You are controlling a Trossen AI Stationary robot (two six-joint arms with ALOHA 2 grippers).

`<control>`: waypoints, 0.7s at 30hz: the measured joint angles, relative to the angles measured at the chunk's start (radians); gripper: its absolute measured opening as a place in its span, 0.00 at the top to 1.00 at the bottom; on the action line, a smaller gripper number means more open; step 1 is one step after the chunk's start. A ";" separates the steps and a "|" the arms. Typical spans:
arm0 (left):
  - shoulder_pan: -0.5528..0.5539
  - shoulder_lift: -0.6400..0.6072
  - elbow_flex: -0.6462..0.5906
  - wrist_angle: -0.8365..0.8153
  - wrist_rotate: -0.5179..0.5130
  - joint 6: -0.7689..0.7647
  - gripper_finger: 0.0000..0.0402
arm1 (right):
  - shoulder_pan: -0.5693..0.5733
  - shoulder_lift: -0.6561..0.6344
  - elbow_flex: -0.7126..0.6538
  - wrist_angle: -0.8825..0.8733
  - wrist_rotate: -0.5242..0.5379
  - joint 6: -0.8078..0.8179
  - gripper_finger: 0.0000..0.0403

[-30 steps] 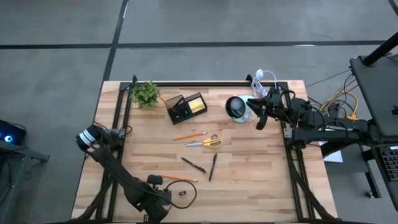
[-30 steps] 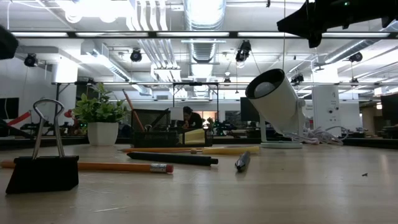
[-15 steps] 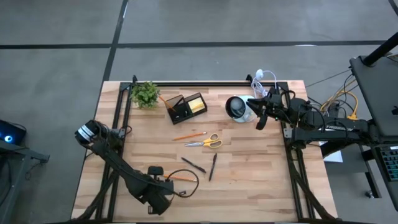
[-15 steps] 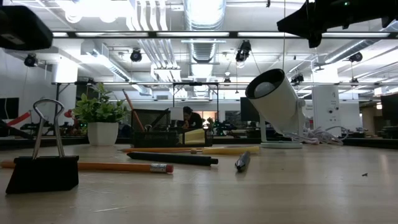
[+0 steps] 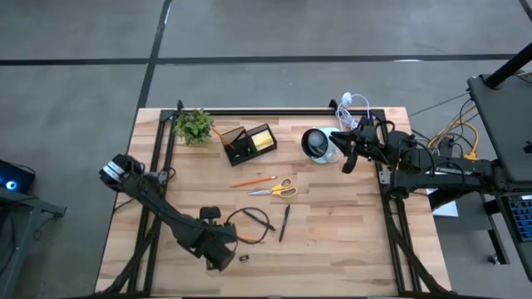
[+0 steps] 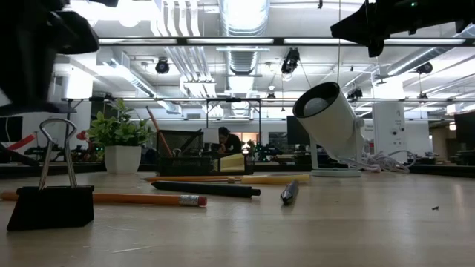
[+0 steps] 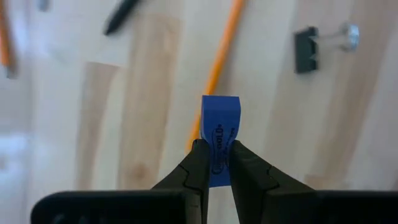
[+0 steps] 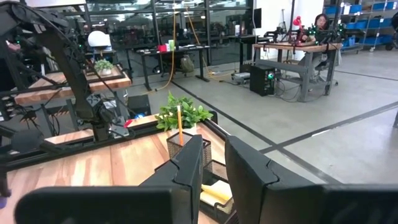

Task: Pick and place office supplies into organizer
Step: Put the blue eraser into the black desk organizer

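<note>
The left claw [image 7: 215,163] pinches a blue eraser [image 7: 219,132], upright between its fingers, above the near left of the worktop [image 5: 332,241]. The organizer [image 5: 248,143] lies at the far edge beside the plant [image 5: 194,124], well apart from this claw, away and to its right. The organizer's long axis runs slantwise, roughly across the worktop. The left arm is nearer; the right claw [image 8: 214,168], nearly closed and empty, waits by the right edge.
</note>
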 joint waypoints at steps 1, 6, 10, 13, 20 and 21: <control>0.008 -0.002 0.000 0.000 -0.009 0.000 0.93 | 0.000 0.000 0.000 0.000 0.000 0.000 0.85; 0.045 -0.009 0.000 0.000 -0.048 0.001 0.93 | 0.000 0.000 0.000 0.000 0.000 0.000 0.85; 0.070 -0.009 0.000 0.000 -0.074 0.001 0.93 | 0.000 0.000 0.000 0.000 0.000 0.000 0.85; 0.088 -0.013 0.000 0.000 -0.095 0.001 0.93 | 0.000 0.000 0.000 0.000 0.000 0.000 0.85; 0.142 -0.051 -0.001 0.000 -0.176 0.002 0.93 | 0.000 0.000 0.000 0.000 0.000 -0.003 0.85; 0.152 -0.060 -0.001 0.000 -0.188 0.002 0.93 | 0.000 0.000 0.000 0.000 0.000 -0.004 0.85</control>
